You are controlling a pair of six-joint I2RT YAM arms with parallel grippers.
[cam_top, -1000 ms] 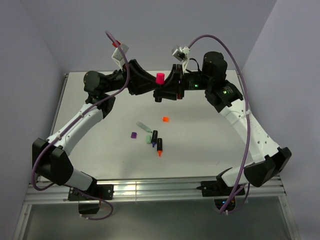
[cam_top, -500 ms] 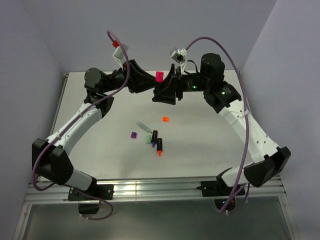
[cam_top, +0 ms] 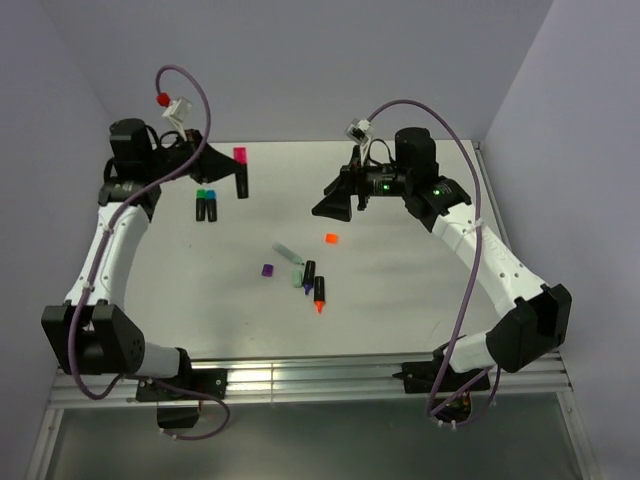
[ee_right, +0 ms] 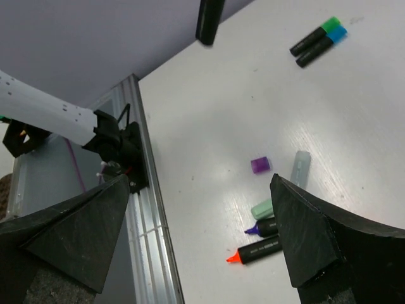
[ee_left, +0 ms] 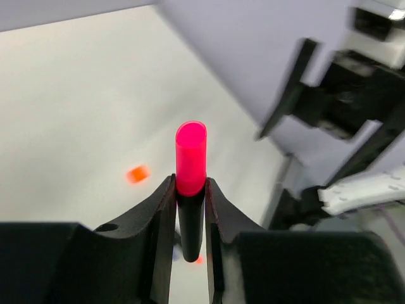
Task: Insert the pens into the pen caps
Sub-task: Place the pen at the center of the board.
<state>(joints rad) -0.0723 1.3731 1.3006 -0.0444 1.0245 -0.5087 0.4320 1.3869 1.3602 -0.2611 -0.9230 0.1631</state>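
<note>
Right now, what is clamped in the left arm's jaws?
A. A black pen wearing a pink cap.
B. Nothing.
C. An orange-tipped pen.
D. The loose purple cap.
A: the left wrist view shows the pink-capped black pen pinched between the left jaws, while the orange-tipped pen and the purple cap lie on the table.

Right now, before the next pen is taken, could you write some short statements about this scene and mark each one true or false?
1. The left hand holds the pink-capped pen. True.
2. The right hand grips the orange cap. False: that hand is open and empty, and the cap lies on the table.
3. The green-capped pen and the blue-capped pen lie side by side. True.
4. The purple cap sits on a pen. False: it lies alone.
</note>
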